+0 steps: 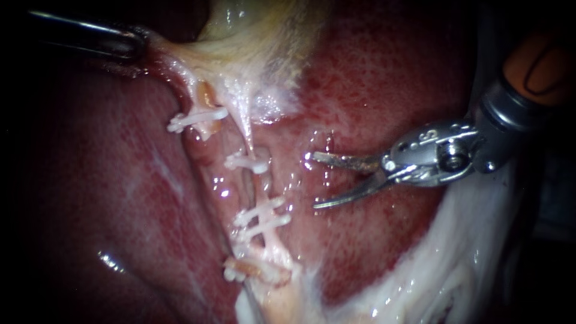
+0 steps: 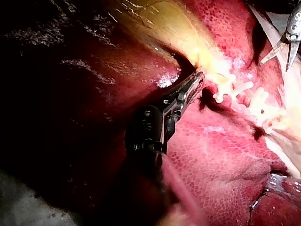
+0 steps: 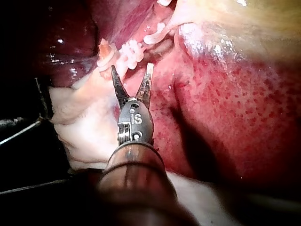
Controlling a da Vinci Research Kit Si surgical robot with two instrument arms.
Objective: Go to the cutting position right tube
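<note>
The right tube (image 1: 264,187) is in the middle of the frame. It is a thin pale string. Its long way runs from the upper middle to the lower middle, leaning a bit right as it goes down. A top clip (image 1: 247,161) and two lower clips (image 1: 261,216) cross it, with a bare bit between them.

The right instrument (image 1: 314,180) comes in from the right. Its blades are spread wide with nothing between them. They point left at the tube, near it but not touching.

The left instrument (image 1: 129,43), in the upper left, pinches the edge of the gallbladder (image 1: 252,36).

If the blades come in too high or too low, they could bite a clip. If they dip, the lower tip could poke the wet liver (image 1: 372,90). If the pinch slips, the tube could go floppy and miss the blades.
</note>
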